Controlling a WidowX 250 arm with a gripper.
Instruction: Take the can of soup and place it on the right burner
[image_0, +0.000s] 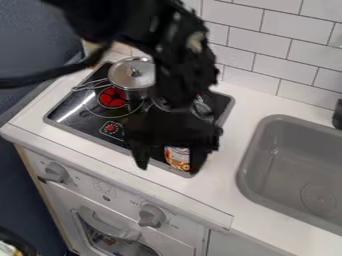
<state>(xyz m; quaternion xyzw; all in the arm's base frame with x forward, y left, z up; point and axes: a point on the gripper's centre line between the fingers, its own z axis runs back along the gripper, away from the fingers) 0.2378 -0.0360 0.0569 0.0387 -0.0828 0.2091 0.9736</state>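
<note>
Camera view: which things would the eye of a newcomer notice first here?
Probably the big black robot arm in the upper middle, its open gripper hanging over the front of the stove, with the can of soup showing between the fingers. Then the bright red disc at the stove's left, by the silver pot.

From where I stand, the one camera looks down at a slant from above the front of the table (244, 102), facing the tiled back wall (287, 45) at an angle, so the front edge runs down to the right across its view. It sits fairly close: the stove (87, 110) fits whole, the sink (287, 175) runs past the right side, and the oven front (100, 197) shows below. The black arm (184, 60) looms large between lens and stove.
</note>
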